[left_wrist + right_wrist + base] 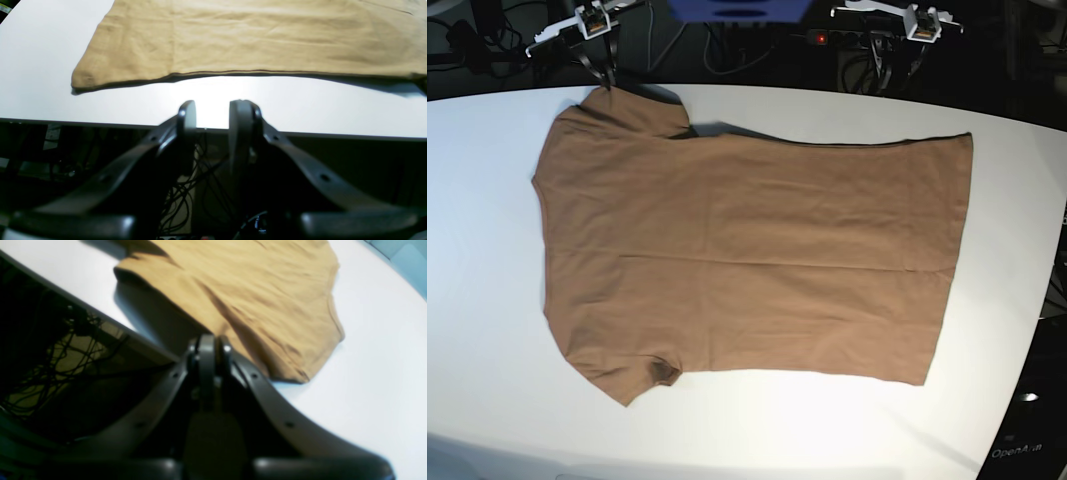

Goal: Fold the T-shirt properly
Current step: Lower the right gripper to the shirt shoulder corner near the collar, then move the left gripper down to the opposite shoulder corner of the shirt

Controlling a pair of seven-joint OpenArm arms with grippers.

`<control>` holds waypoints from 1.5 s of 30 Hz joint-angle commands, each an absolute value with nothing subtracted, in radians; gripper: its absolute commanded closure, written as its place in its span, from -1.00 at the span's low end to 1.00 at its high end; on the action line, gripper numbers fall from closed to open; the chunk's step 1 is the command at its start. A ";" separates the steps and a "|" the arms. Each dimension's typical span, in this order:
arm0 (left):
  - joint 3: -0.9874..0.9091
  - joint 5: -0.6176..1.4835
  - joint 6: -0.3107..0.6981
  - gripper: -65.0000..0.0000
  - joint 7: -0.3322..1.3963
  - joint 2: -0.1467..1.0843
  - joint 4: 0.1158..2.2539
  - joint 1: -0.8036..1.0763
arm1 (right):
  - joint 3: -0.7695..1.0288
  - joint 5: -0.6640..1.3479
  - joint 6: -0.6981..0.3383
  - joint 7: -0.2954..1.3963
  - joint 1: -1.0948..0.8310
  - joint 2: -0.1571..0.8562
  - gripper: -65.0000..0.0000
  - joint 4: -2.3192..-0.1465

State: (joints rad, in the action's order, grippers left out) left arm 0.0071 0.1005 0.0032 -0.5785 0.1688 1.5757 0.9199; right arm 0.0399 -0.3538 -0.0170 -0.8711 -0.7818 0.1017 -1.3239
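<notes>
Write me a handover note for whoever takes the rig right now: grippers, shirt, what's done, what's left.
Left gripper: jaws slightly apart, holding nothing, hovering near the table edge, short of the T-shirt side edge.
Right gripper: shut, at the sleeve edge; whether it pinches cloth is not clear.
T-shirt: spread flat on the table, sleeves toward the right arm's side, hem toward the left arm's.
Done: shirt laid out. Left: every fold.

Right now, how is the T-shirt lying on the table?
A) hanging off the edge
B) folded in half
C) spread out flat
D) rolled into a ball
C, since the base view shows the T-shirt spread flat on the white table, both sleeves out and nothing folded over.
</notes>
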 commanded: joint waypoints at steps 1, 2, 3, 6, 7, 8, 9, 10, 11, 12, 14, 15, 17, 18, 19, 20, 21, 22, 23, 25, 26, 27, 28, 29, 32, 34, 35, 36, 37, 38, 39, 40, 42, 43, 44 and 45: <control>0.007 0.099 0.002 0.48 -0.602 0.173 1.592 0.938 | 0.042 -0.346 -0.010 -0.900 -0.797 0.105 0.98 -1.337; 0.007 0.099 0.002 0.48 -0.602 0.173 1.592 0.938 | 0.042 -0.346 -0.010 -0.900 -0.797 0.105 0.98 -1.337; 0.007 0.099 0.002 0.48 -0.602 0.173 1.592 0.937 | 0.042 -0.346 -0.010 -0.900 -0.797 0.105 0.98 -1.337; 0.007 0.099 0.004 0.48 -0.602 0.174 1.592 0.932 | 0.042 -0.346 -0.010 -0.900 -0.797 0.105 0.98 -1.337; 0.007 0.099 0.004 0.48 -0.602 0.176 1.592 0.931 | 0.042 -0.346 -0.010 -0.900 -0.797 0.105 0.98 -1.337; 0.007 0.099 0.004 0.48 -0.601 0.177 1.592 0.931 | 0.042 -0.346 -0.010 -0.900 -0.797 0.105 0.98 -1.337; 0.007 0.099 0.004 0.48 -0.601 0.177 1.592 0.931 | 0.042 -0.346 -0.010 -0.900 -0.797 0.105 0.98 -1.337; 0.007 0.099 0.004 0.48 -0.587 0.179 1.592 0.931 | 0.042 -0.346 -0.010 -0.900 -0.797 0.105 0.98 -1.337; 0.007 0.099 0.004 0.48 -0.568 0.179 1.592 0.929 | 0.042 -0.346 -0.010 -0.900 -0.797 0.105 0.98 -1.337; 0.007 0.099 0.004 0.48 -0.553 0.179 1.592 0.928 | 0.042 -0.346 -0.010 -0.900 -0.797 0.105 0.98 -1.337; 0.007 0.099 0.004 0.48 -0.527 0.177 1.604 0.926 | 0.042 -0.346 -0.010 -0.898 -0.797 0.105 0.98 -1.337; 0.007 0.099 0.004 0.48 -0.518 0.176 1.615 0.926 | 0.042 -0.346 -0.010 -0.898 -0.797 0.105 0.98 -1.337; 0.005 0.099 0.004 0.48 -0.515 0.176 1.633 0.926 | 0.042 -0.346 -0.010 -0.898 -0.797 0.104 0.98 -1.337; 0.005 0.099 0.004 0.48 -0.515 0.177 1.639 0.926 | 0.042 -0.346 -0.010 -0.898 -0.797 0.104 0.98 -1.337; 0.005 0.099 0.004 0.48 -0.515 0.179 1.647 0.926 | 0.042 -0.346 -0.010 -0.898 -0.797 0.104 0.98 -1.337; 0.005 0.099 0.004 0.48 -0.515 0.180 1.653 0.926 | 0.042 -0.346 -0.010 -0.898 -0.797 0.104 0.98 -1.337; 0.005 0.099 0.002 0.48 -0.513 0.180 1.658 0.926 | 0.042 -0.346 -0.010 -0.898 -0.797 0.104 0.98 -1.337; 0.005 0.099 0.002 0.48 -0.513 0.180 1.658 0.928 | 0.042 -0.346 -0.010 -0.898 -0.797 0.104 0.98 -1.337; 0.005 0.099 0.002 0.48 -0.513 0.180 1.658 0.928 | 0.042 -0.346 -0.010 -0.898 -0.797 0.104 0.98 -1.337; 0.005 0.099 0.002 0.48 -0.513 0.180 1.658 0.928 | 0.042 -0.346 -0.010 -0.898 -0.797 0.104 0.98 -1.337; 0.005 0.099 0.002 0.48 -0.513 0.180 1.658 0.928 | 0.042 -0.346 -0.010 -0.898 -0.797 0.104 0.98 -1.337; 0.005 0.099 0.002 0.48 -0.513 0.180 1.658 0.928 | 0.042 -0.346 -0.010 -0.898 -0.797 0.104 0.98 -1.339; 0.005 0.099 0.002 0.48 -0.513 0.180 1.658 0.928 | 0.042 -0.346 -0.010 -0.898 -0.797 0.104 0.98 -1.339; 0.005 0.099 0.002 0.48 -0.513 0.180 1.658 0.928 | 0.042 -0.346 -0.010 -0.898 -0.797 0.104 0.98 -1.339; 0.005 0.099 0.002 0.48 -0.513 0.180 1.658 0.928 | 0.042 -0.346 -0.010 -0.900 -0.797 0.105 0.98 -1.339; 0.005 0.099 0.004 0.48 -0.513 0.182 1.647 0.923 | 0.042 -0.346 -0.010 -0.900 -0.797 0.105 0.98 -1.339; 0.005 0.099 0.004 0.48 -0.513 0.182 1.647 0.915 | 0.042 -0.346 -0.010 -0.900 -0.797 0.105 0.98 -1.339; 0.005 0.099 0.004 0.48 -0.513 0.182 1.647 0.911 | 0.042 -0.346 -0.010 -0.900 -0.797 0.104 0.98 -1.339; 0.005 0.099 0.004 0.48 -0.513 0.182 1.647 0.909 | 0.042 -0.346 -0.010 -0.900 -0.797 0.104 0.98 -1.339; 0.005 0.099 0.004 0.48 -0.513 0.182 1.647 0.908 | 0.042 -0.346 -0.010 -0.900 -0.797 0.104 0.98 -1.339; 0.005 0.099 0.004 0.48 -0.513 0.182 1.647 0.908 | 0.042 -0.346 -0.010 -0.900 -0.797 0.104 0.98 -1.339; 0.005 0.099 0.004 0.48 -0.513 0.182 1.649 0.908 | 0.042 -0.346 -0.010 -0.900 -0.797 0.104 0.98 -1.339; 0.005 0.099 0.005 0.48 -0.513 0.182 1.649 0.908 | 0.042 -0.346 -0.010 -0.900 -0.797 0.104 0.98 -1.339; 0.005 0.099 0.005 0.48 -0.513 0.182 1.647 0.908 | 0.042 -0.346 -0.010 -0.900 -0.797 0.105 0.98 -1.340; 0.005 0.099 0.005 0.48 -0.513 0.182 1.647 0.906 | 0.042 -0.346 -0.010 -0.900 -0.797 0.105 0.98 -1.340; 0.005 0.099 0.005 0.48 -0.513 0.182 1.647 0.906 | 0.042 -0.346 -0.010 -0.900 -0.797 0.105 0.98 -1.340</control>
State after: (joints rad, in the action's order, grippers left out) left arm 0.0071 0.1009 0.0032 -0.4820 0.1780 1.6337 0.8928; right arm 0.0399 -0.3538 -0.0170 -0.8711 -0.7822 0.0994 -1.3243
